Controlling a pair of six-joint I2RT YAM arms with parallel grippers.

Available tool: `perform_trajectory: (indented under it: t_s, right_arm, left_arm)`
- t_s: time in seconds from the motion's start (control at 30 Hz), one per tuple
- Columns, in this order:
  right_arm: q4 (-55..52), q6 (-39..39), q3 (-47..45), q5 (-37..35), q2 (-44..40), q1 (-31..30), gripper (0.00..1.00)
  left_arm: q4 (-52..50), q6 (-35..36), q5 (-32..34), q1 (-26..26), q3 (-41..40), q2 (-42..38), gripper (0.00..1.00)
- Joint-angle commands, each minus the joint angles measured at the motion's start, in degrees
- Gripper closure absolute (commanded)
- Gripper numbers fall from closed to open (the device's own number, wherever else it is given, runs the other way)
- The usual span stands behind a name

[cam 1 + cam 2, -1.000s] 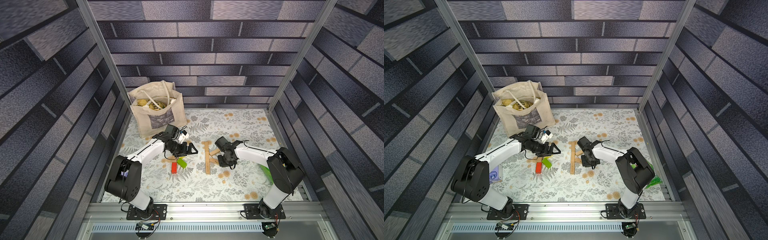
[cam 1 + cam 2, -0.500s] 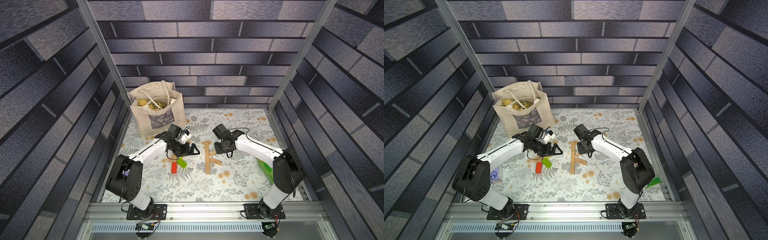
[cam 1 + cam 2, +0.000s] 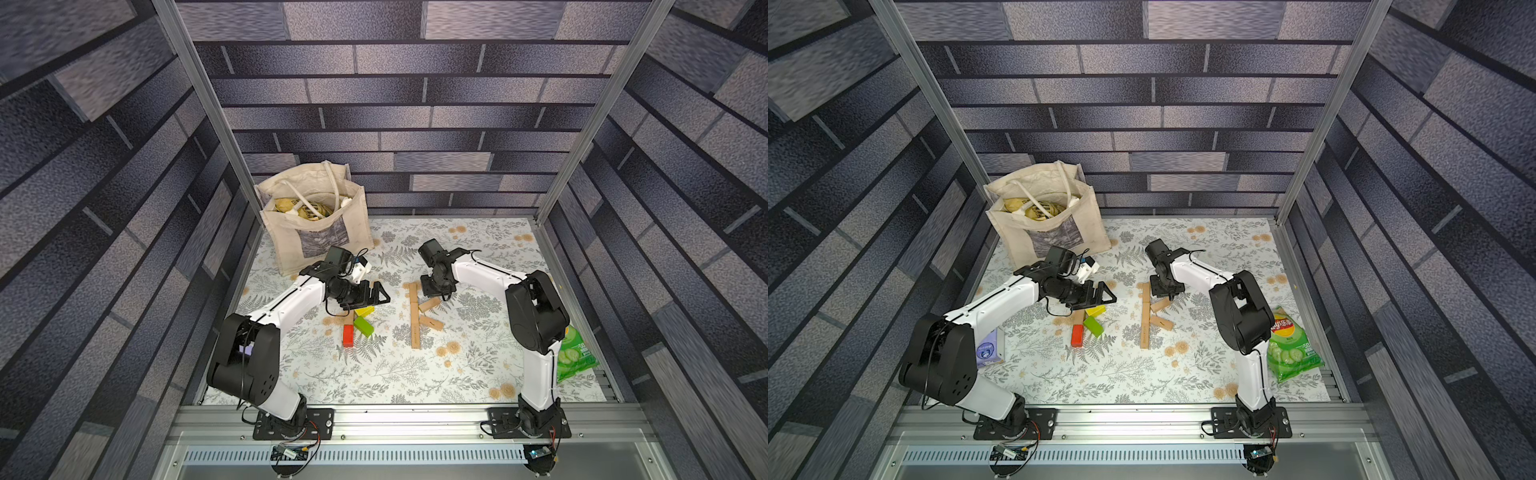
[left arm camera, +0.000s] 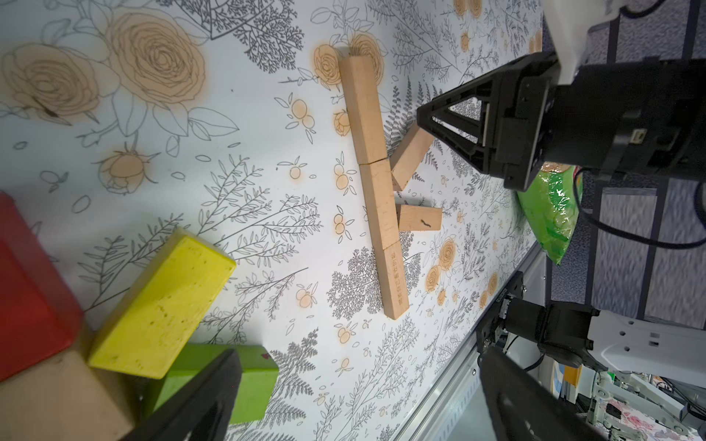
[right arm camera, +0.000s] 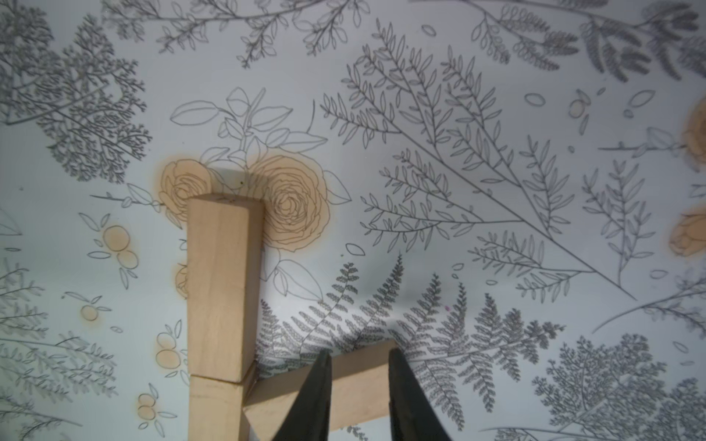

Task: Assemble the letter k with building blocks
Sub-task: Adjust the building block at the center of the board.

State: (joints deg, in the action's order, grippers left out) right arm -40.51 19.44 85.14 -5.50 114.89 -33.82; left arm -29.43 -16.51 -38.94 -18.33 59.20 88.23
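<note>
Right gripper has moved back onto the upper slanted block, fingers part open at it, likely straightening the letter k; left gripper fingers apart.

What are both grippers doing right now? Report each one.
Left gripper: open, empty, above the coloured blocks.
Right gripper: almost shut, tips at the upper slanted tan block; no clear grip on it.

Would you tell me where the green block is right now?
In both top views the green block lies left of the tan K, beside the red block and the yellow block.
</note>
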Motion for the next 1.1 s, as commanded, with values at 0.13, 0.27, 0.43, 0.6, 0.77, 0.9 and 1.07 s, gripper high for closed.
perform_trajectory:
  t_s: [0.13, 0.27, 0.43, 0.6, 0.77, 0.9, 1.07]
  right_arm:
    - [-1.7, -1.0, 4.0, 0.3, 4.3, 0.1, 0.72]
    - [-1.7, -1.2, 3.6, -0.8, 4.9, 0.2, 0.72]
    - [-1.6, -1.2, 3.5, -0.4, 5.4, 0.2, 0.73]
    - [-1.6, -1.1, 3.0, -0.2, 5.6, 0.2, 0.73]
    - [-1.6, -1.2, 2.2, -0.5, 5.6, 0.2, 0.73]
    - [-1.7, -1.2, 1.7, -0.6, 5.4, 0.2, 0.73]
    - [-1.8, -1.1, 1.2, -0.4, 5.0, 0.2, 0.75]
  left_arm:
    - [-1.6, 2.0, -0.6, 0.1, 1.1, -1.2, 0.0]
    - [-1.6, 2.1, -0.8, 0.2, 0.9, -1.1, 0.0]
    - [-1.5, 2.1, -1.0, 0.2, 0.8, -1.2, 0.0]
    - [-1.3, 2.1, -1.0, 0.2, 0.7, -1.1, 0.0]
    - [-1.2, 2.1, -1.3, 0.2, 0.7, -0.8, 0.0]
    - [-1.1, 2.1, -1.6, 0.2, 0.7, -0.7, 0.0]
    - [-0.9, 2.0, -1.9, 0.1, 0.7, -0.5, 0.0]
